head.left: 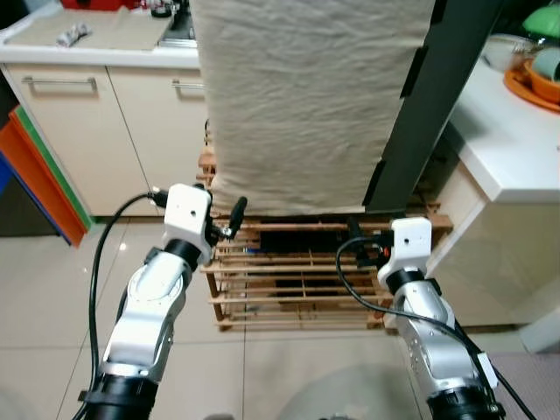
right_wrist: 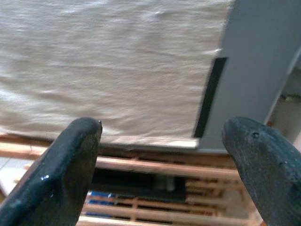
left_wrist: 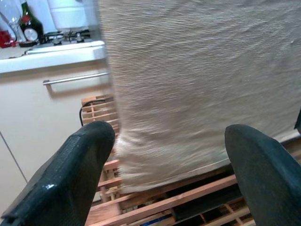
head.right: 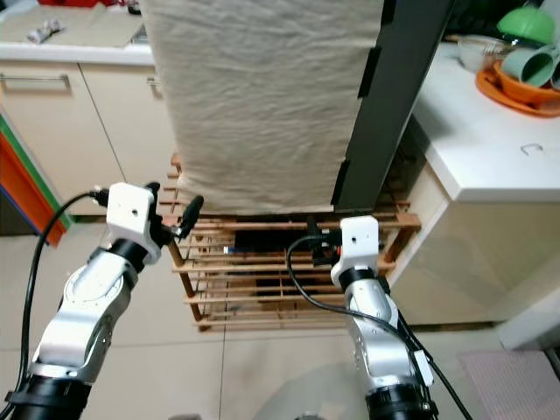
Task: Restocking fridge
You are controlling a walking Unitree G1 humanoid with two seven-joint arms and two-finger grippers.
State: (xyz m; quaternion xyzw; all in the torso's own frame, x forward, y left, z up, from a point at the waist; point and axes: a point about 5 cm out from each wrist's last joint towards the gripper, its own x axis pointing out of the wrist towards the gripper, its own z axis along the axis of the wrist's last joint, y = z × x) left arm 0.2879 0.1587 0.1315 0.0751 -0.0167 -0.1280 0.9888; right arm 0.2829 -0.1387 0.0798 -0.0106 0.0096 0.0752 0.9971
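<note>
A tall dark grey fridge stands straight ahead, and a beige cloth hangs over its front. It rests on a low wooden slatted rack with dark items underneath. My left gripper is raised before the cloth's lower left corner, open and empty; in the left wrist view the left gripper frames the cloth's hem. Before the fridge's lower right corner my right gripper is also open, holding nothing, and looks at the cloth's hem and the grey fridge edge.
Cream cabinets under a white counter run along the left. Orange and green boards lean against them. A white counter on the right carries an orange plate with green bowls. A wine bottle stands on the left counter.
</note>
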